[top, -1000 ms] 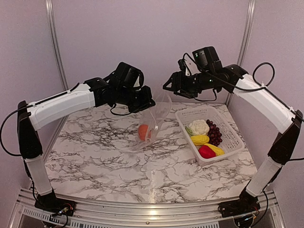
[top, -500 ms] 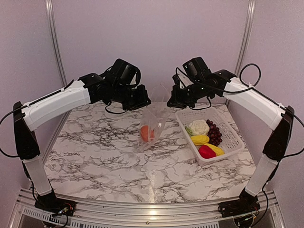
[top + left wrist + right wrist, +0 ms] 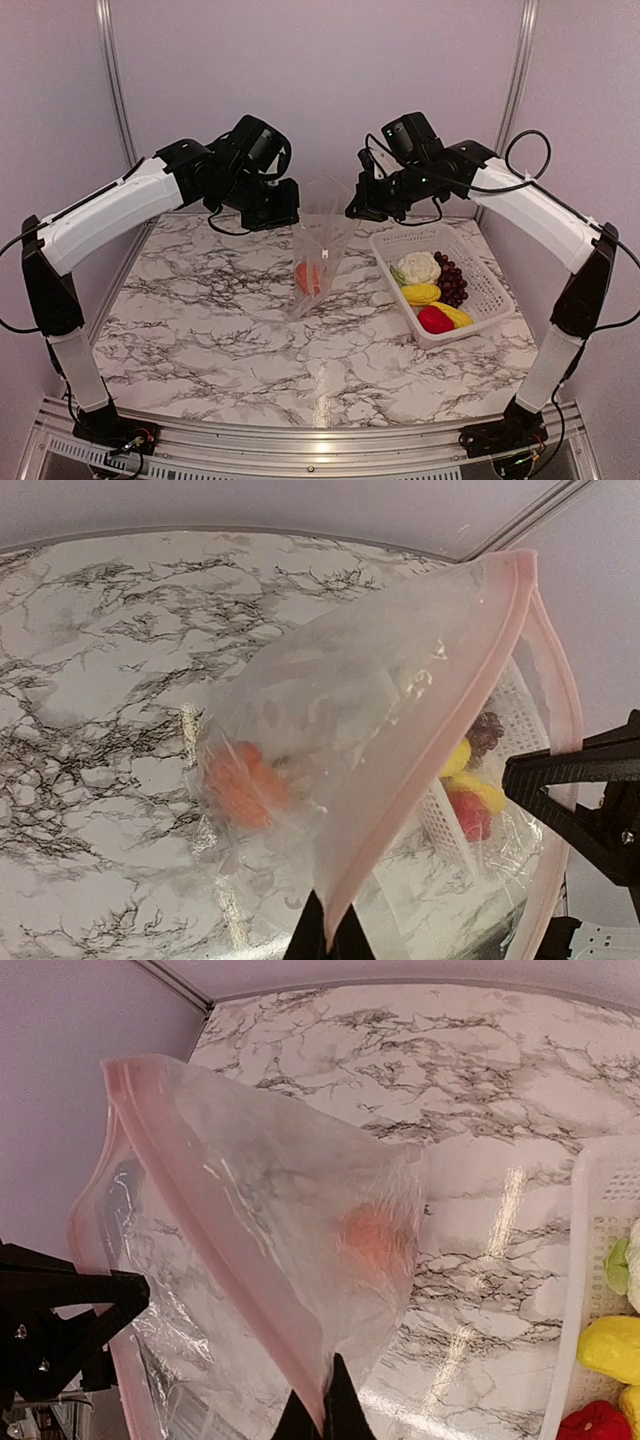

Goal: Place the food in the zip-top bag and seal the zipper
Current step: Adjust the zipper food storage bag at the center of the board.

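Note:
The clear zip-top bag (image 3: 322, 245) hangs upright above the table, stretched between both grippers. My left gripper (image 3: 290, 207) is shut on one end of the pink zipper (image 3: 430, 750), and my right gripper (image 3: 355, 205) is shut on the opposite end (image 3: 210, 1250). The bag's mouth gapes between them. An orange fruit (image 3: 307, 277) lies at the bottom of the bag and shows blurred through the plastic in both wrist views. The cauliflower (image 3: 419, 267), grape bunch (image 3: 453, 281), red piece (image 3: 434, 320) and two yellow pieces (image 3: 420, 294) lie in the basket.
The white lattice basket (image 3: 482, 272) stands at the right of the marble table, just right of the hanging bag. Aluminium frame posts rise at the back corners, with purple walls behind.
The right gripper moved left and down to the bag's edge and shut on it. The left gripper shifted left and up. The bag went from slumped to hanging upright between them.

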Tool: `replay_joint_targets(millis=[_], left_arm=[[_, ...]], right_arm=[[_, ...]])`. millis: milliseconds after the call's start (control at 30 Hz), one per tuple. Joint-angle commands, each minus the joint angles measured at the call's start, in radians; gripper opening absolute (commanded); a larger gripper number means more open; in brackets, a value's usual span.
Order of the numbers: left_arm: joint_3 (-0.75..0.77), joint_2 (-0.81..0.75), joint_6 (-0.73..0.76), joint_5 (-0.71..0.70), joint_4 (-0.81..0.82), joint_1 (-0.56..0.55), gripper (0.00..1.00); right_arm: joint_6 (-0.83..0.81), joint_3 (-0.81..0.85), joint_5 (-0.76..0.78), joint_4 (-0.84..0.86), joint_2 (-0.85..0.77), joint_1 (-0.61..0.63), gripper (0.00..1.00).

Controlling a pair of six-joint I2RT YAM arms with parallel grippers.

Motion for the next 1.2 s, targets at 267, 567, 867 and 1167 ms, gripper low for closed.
replay_joint_targets(millis=[267,567,867,1167], left_arm=[[0.199,-0.002,0.062,-0.204,-0.345,0.016,0.00],[0.187,-0.003,0.087,-0.181,-0.335,0.024,0.00],[0.108,-0.106,0.193,-0.196,-0.332,0.107,0.00],[0.050,-0.083,0.205,-0.007,-0.266,0.105,0.00]], right_arm=[[0.002,0.261,0.125,-0.134,0.089,0.008,0.00],[-0.021,0.159,-0.072,0.037,0.046,0.007,0.25],[-0.115,-0.054,-0.154,0.052,-0.103,-0.144,0.51],[-0.270,-0.327,-0.020,0.032,-0.248,-0.298,0.57]])
